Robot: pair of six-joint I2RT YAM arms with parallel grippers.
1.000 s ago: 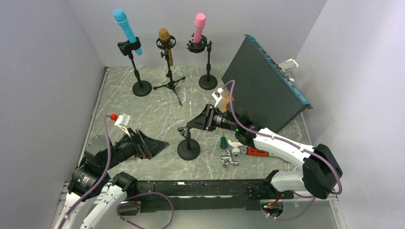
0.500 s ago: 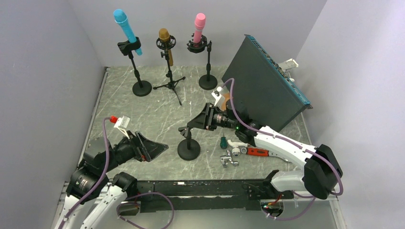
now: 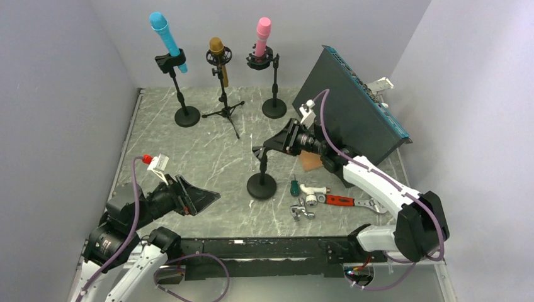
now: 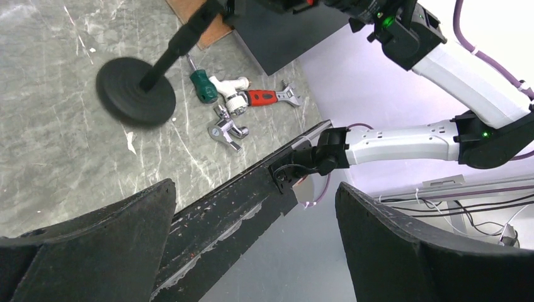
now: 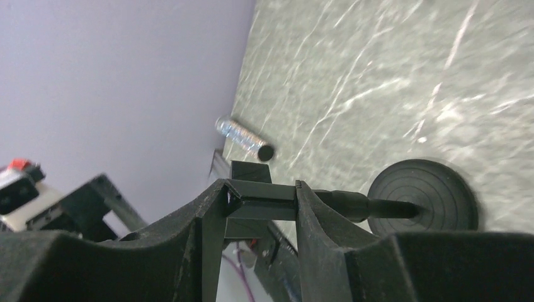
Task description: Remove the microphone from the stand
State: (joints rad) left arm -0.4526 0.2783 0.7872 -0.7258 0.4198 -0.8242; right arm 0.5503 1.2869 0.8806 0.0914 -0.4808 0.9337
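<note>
Stand [image 3: 262, 168] looks stiff and bottom-heavy on its round base [image 3: 261, 187]; my right claw [image 3: 267, 148] is clamped on its top clip [image 5: 263, 202]. Left claw [image 4: 255, 185] gapes wide, empty.

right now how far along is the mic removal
Likely done: the clip of the near stand looks bare and a silver microphone lies on the table by the wall. In hand: the right fingers clamp that clip; the left fingers are open, empty. Left: blue microphone, gold microphone and pink microphone sit in back stands, if wanted.
</note>
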